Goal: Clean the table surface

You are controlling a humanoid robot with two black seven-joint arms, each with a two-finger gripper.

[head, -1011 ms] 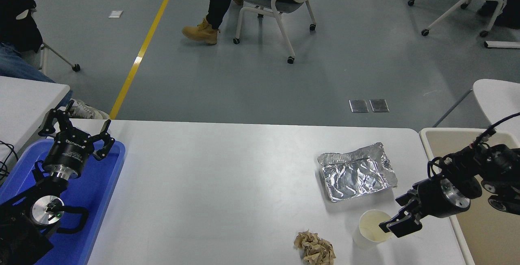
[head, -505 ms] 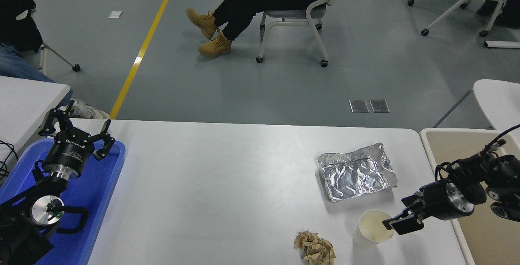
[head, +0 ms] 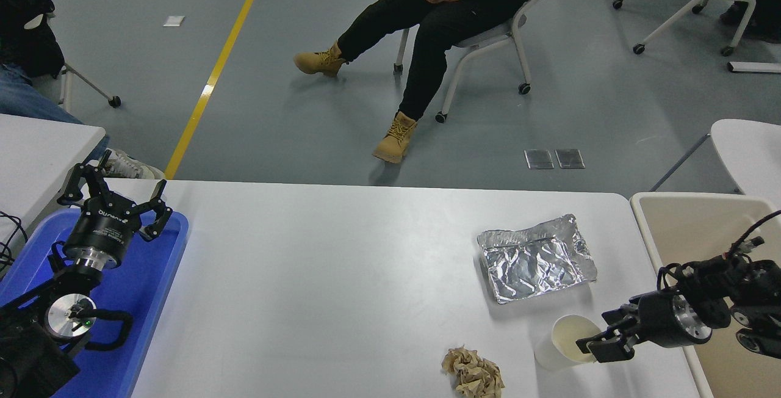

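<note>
White matte table surface (head: 341,276) is carrying litter; right gripper (head: 601,343) is pinching the tilting white paper cup (head: 564,343) rim—lift gently toward the beige bin (head: 701,227); left gripper (head: 119,193), fingers spread, is idling.

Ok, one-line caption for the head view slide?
Right gripper grips the paper cup's rim on the white table, beside foil tray and crumpled paper.

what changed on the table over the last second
The right pincer, its fingers at the paper cup's rim, pulled back toward the beige bin, and the cup tipped and shifted a little that way with it. Whether it truly grips the rim is hard to tell. The foil tray, crumpled paper and left pincer over the blue tray stayed put.
</note>
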